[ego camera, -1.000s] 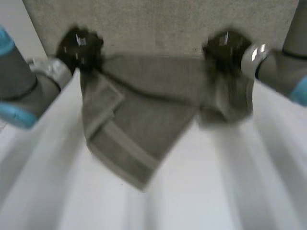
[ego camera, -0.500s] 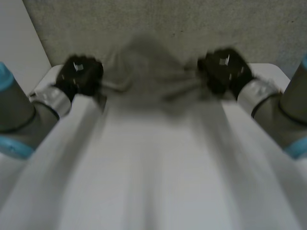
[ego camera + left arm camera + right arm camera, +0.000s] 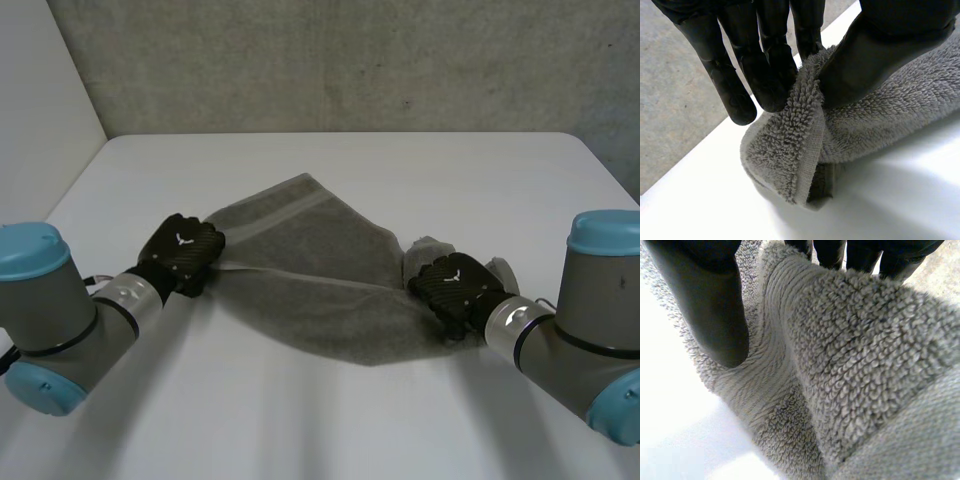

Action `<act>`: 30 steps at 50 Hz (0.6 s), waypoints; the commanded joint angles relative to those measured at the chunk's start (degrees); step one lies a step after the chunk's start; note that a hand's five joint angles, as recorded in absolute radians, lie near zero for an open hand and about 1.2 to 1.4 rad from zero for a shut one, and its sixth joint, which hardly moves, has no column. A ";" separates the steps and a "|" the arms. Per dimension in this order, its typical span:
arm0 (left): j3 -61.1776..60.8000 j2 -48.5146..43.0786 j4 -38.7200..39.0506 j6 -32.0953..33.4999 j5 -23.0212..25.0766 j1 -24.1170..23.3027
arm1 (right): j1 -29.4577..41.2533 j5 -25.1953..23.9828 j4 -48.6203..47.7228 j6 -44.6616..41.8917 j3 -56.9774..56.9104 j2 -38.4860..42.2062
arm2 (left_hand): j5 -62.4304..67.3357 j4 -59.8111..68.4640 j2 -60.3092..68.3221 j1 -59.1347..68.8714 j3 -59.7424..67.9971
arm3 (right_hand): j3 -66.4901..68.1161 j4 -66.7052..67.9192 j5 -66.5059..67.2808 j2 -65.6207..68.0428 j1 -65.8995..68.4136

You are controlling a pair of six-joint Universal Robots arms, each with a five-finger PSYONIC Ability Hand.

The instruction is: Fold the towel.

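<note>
The towel (image 3: 305,270) is laid loosely across the middle of the bench (image 3: 330,420), apparently doubled but rumpled; squaring and further folds are judged to remain. One end is pinched by the left hand (image 3: 182,254), the other is gripped by the right hand (image 3: 450,287). Half a second earlier it was held aloft farther back; now it is lowered.

Soft, even light keeps the white table (image 3: 300,430) bright. The towel (image 3: 310,270) throws a faint, diffuse shadow toward six o'clock; the right wrist view's table glares white.
</note>
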 commanded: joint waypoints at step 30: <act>-1.73 0.97 0.58 -0.12 0.00 1.62 | -6.28 -6.94 20.65 9.10 -7.72 -5.25 | 3.69 2.05 3.09 8.62 2.96 | -4.54 -4.41 -3.27 -4.88 -3.44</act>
